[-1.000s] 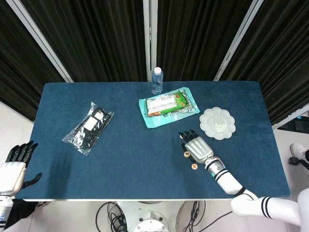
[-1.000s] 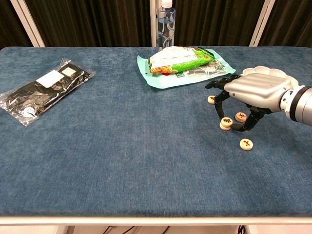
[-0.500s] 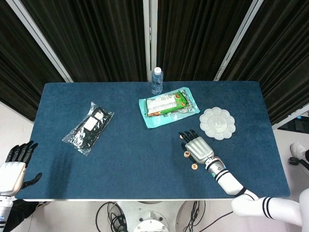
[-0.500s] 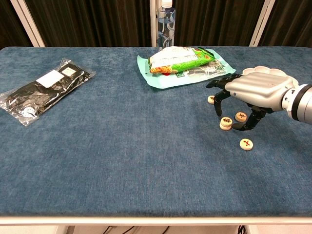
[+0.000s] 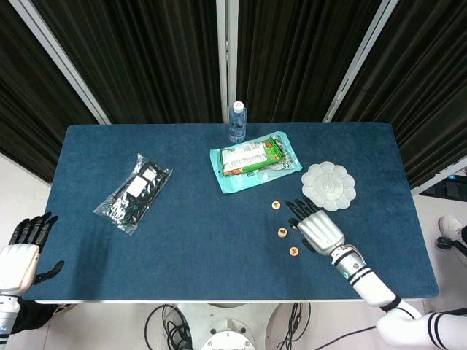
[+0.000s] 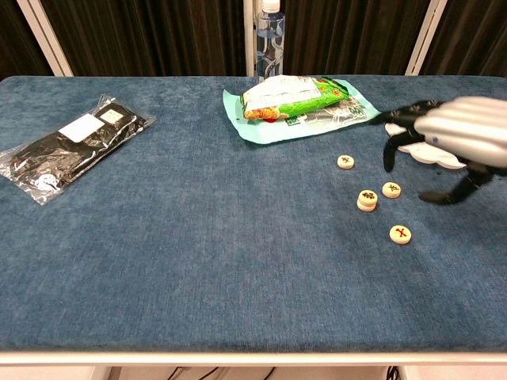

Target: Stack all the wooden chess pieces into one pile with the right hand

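Round wooden chess pieces lie right of centre on the blue table (image 6: 198, 237). One single piece (image 6: 345, 161) lies farthest back, also visible from the head (image 5: 276, 205). A short stack of two (image 6: 367, 199) stands in the middle (image 5: 281, 233), with a single piece (image 6: 391, 189) just to its right. Another piece with a red mark (image 6: 402, 233) lies nearest the front (image 5: 293, 251). My right hand (image 6: 455, 138) hovers to the right of the pieces (image 5: 319, 228), fingers spread and curved down, holding nothing. My left hand (image 5: 22, 251) hangs open off the table's front left corner.
A white flower-shaped palette (image 5: 329, 186) lies just behind my right hand. Green snack packs on a teal bag (image 5: 255, 160) and a water bottle (image 5: 237, 122) stand at the back centre. A black packet in clear wrap (image 5: 133, 192) lies at the left.
My right hand has let go of the small stack, lifted and moved right, uncovering the pieces. The pieces and the left hand have stayed put.
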